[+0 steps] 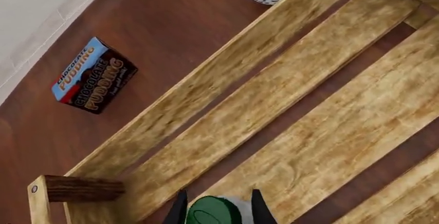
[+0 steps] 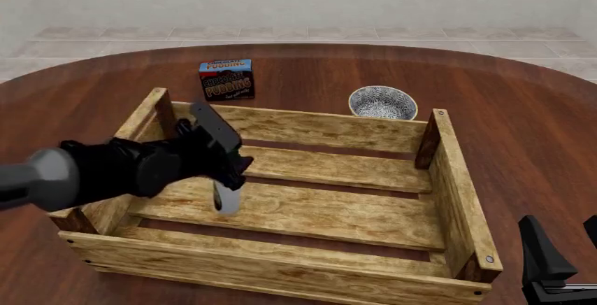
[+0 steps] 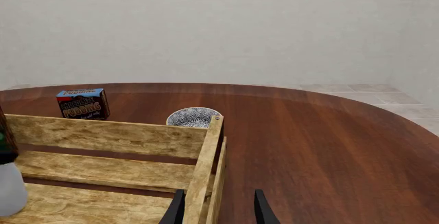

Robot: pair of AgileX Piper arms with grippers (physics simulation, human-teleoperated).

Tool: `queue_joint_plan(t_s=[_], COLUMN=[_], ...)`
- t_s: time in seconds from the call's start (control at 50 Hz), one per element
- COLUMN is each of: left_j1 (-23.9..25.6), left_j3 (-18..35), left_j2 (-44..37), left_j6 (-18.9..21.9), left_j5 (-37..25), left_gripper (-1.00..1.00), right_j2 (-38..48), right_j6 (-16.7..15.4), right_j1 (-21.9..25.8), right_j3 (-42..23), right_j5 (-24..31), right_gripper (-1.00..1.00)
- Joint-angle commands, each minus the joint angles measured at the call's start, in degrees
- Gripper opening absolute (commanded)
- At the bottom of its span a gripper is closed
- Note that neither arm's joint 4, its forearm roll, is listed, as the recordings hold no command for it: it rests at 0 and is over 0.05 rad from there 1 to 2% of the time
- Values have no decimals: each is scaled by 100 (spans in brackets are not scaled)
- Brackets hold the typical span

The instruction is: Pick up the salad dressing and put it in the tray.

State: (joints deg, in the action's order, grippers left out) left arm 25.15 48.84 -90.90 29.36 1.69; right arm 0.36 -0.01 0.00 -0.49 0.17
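pudding box (image 1: pixel 94 75) — reads "CHOCOLATE PUDDING" | bottle label — not visible

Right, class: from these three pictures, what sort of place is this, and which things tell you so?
Probably a simulated dining or kitchen corner: a round dark-wood table on pale floor tiles before a bare wall, set with groceries and tableware, namely a chocolate pudding box and a patterned bowl.

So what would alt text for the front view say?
A black left gripper holds a slim white plastic bottle inside a large light-wood slatted crate on a brown table; a blue-and-black pudding box and patterned bowl sit behind.
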Motion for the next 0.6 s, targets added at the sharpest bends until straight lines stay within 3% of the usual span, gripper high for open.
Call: queue_joint_plan(t_s=[0.02,0.6], left_j1=[-6,-8], left_j3=[-232,-80], left_j2=[-191,764], left_j6=[29,2], left_j5=[-84,-630], left_gripper=[100,100], right_j2=[0,1], right_j6=[-1,0], right_j1=[-2,-1], right_j3=[0,0], right_j5=[0,0], right_gripper=[100,100])
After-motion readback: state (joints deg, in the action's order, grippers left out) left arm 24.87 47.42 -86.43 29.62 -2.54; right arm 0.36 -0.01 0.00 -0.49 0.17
